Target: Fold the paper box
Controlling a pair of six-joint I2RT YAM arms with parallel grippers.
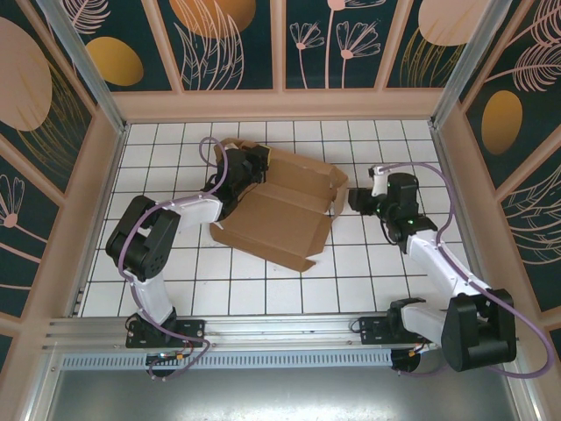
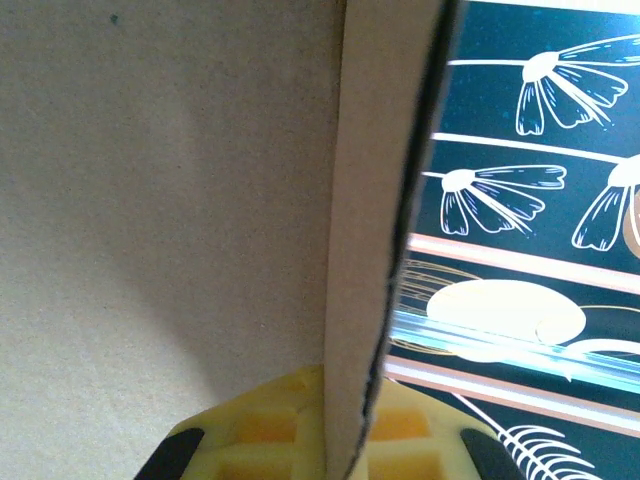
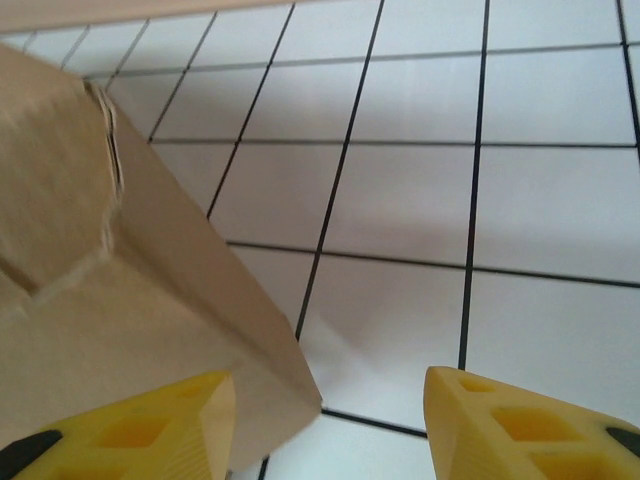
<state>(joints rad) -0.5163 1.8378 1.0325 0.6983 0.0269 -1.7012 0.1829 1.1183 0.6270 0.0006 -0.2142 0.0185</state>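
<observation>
Half-folded box [image 1: 280, 215] on the counter [image 1: 263, 294], left tool [image 2: 345, 450] clamped tight on a raised flap edge, right tool [image 3: 328, 415] partly open (box corner beside one yellow finger [image 3: 150, 420]), nothing gripped

One brown paper box [image 1: 279, 215] sits on one white tiled worktop [image 1: 351, 281]. There are two robot arms: one left arm [image 1: 175, 215] and one right arm [image 1: 434, 259]. There are two pincers, one per arm: the left pincer [image 1: 252, 165] and the right pincer [image 1: 358, 200]. Each pincer has two yellow fingers [image 3: 505, 420]. Two purple cables [image 1: 213, 151] are present, one along each arm.
</observation>
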